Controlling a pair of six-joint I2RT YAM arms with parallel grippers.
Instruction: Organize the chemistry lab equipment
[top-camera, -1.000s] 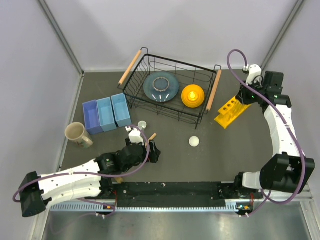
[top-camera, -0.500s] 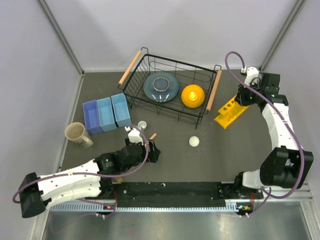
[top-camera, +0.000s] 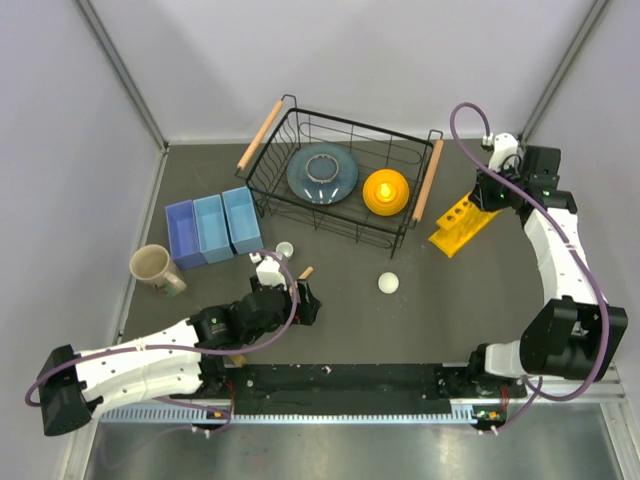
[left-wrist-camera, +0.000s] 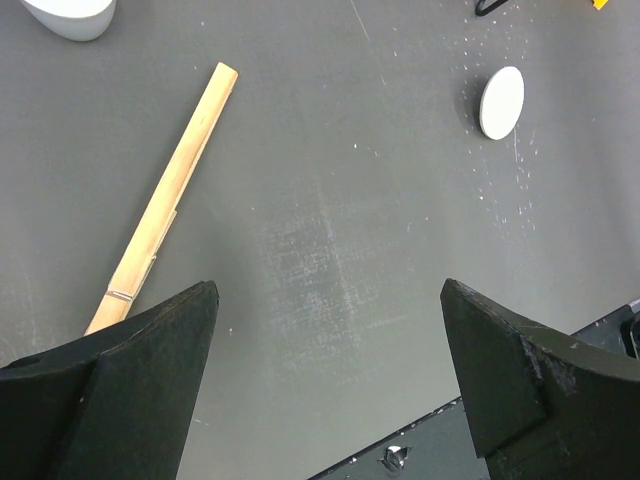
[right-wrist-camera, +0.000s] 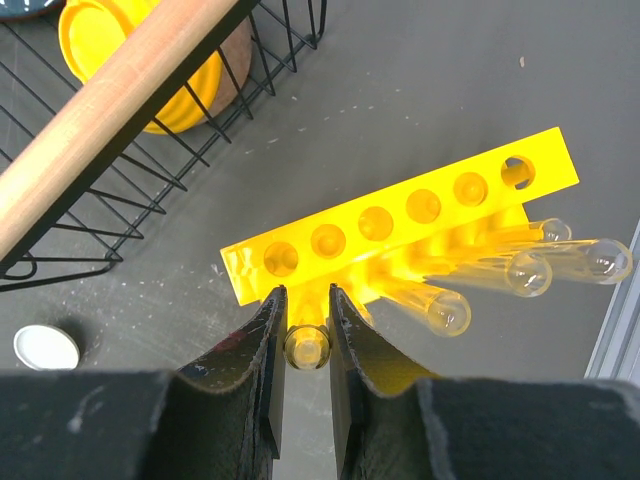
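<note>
The yellow rack lies at the right of the table, its row of round holes facing the right wrist camera. Clear tubes stick out of it. My right gripper is shut on one more clear tube at the rack's edge. My left gripper stands open and empty over bare table. The short wooden stick lies just to its left. One small white round piece lies mid-table, another near the blue bins.
A black wire basket with wooden handles holds a grey-blue plate and an orange bowl at the back. Three blue bins and a beige mug stand on the left.
The right wrist has barely moved over the rack with the tube in its grip. The left arm has not moved.
</note>
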